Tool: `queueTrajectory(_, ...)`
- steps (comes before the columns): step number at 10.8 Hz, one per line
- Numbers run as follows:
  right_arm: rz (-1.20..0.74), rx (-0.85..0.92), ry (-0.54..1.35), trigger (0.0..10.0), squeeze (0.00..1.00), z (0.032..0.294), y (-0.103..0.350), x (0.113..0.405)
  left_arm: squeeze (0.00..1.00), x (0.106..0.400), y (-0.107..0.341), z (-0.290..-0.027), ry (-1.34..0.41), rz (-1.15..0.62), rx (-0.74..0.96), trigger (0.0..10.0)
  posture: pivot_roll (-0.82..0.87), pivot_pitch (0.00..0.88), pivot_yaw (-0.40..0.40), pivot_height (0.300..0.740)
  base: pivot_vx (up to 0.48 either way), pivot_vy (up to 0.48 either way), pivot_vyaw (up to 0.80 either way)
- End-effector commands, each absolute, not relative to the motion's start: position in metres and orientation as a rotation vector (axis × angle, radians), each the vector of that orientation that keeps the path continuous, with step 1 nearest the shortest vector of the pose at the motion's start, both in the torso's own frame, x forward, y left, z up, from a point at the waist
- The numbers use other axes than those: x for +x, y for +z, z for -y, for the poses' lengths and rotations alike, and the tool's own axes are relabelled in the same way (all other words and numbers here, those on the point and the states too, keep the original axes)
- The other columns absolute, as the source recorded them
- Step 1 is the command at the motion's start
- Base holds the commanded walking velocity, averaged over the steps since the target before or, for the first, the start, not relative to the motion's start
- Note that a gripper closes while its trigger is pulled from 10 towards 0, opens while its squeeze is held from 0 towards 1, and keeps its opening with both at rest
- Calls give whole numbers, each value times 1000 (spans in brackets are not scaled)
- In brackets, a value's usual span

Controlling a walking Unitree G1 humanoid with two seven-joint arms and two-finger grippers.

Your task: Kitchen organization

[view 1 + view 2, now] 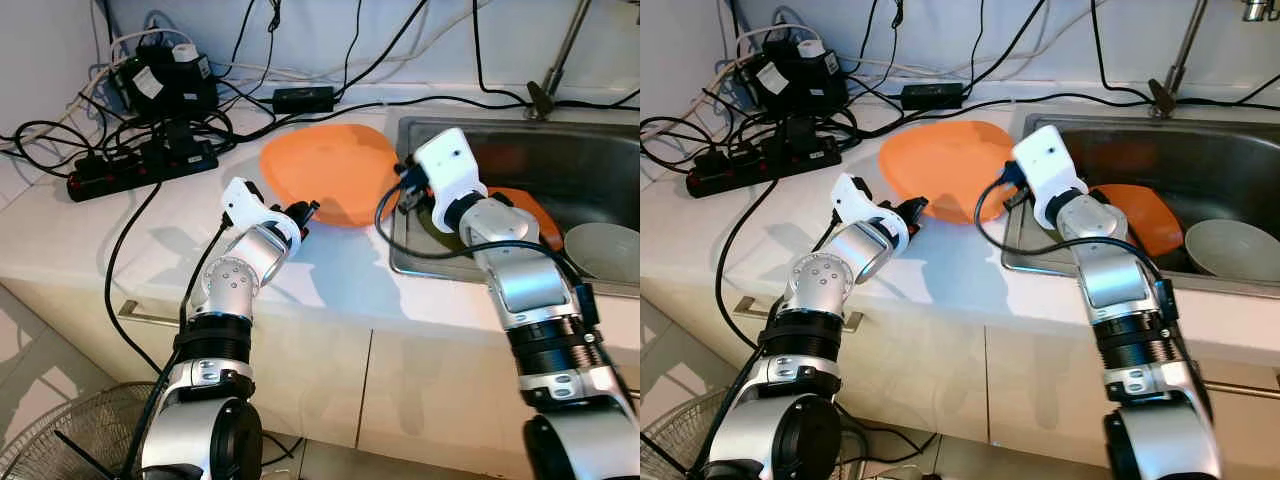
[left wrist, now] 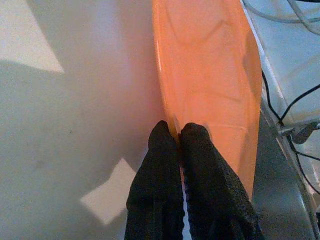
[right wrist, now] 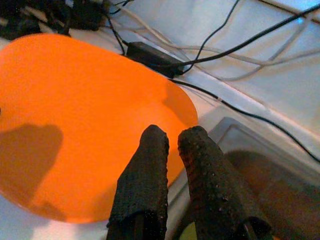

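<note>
Now the left gripper [image 2: 179, 134] has its two black fingers pinched shut on the near rim of the flat, oval orange plastic plate [image 1: 330, 172].

That smooth, glossy plate lies on the white countertop [image 1: 90, 235], its long axis running from the left gripper toward the steel sink [image 1: 600, 160]. Over its sink-side edge, the right gripper [image 3: 172, 137] hovers with fingers almost closed, holding nothing.

2 head views down over counter [image 1: 330, 290]; 2 close wrist views sharing orange plate [image 3: 85, 125].
</note>
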State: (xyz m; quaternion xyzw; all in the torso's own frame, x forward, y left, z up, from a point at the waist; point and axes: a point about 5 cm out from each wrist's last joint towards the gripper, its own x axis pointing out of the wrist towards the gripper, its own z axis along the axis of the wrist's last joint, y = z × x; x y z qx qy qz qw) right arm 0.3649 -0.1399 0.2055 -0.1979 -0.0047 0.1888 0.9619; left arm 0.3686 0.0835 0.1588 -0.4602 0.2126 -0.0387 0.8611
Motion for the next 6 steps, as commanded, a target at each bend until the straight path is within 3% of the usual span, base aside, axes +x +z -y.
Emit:
queueTrajectory(1, 19, -345, 346, 10000, 0, 142, 210, 365, 0, 368, 166, -62, -127, -449, -1000, 0, 57, 0, 114, 740, 0, 0, 0)
queueTrajectory(4, 45, -161, 259, 10000, 0, 148, 215, 367, 0, 370, 195, -73, -196, -182, -1202, 0, 54, 0, 116, 740, 0, 0, 0)
queueTrajectory(5, 47, -131, 244, 10000, 0, 149, 215, 367, 0, 368, 202, -73, -239, -136, -1231, 6431, 51, 0, 117, 740, 0, 0, 0)
queueTrajectory(6, 43, -98, 228, 10000, 0, 151, 214, 367, 0, 367, 206, -73, -260, -102, -1256, 10000, 53, 0, 116, 740, 0, 0, 0)
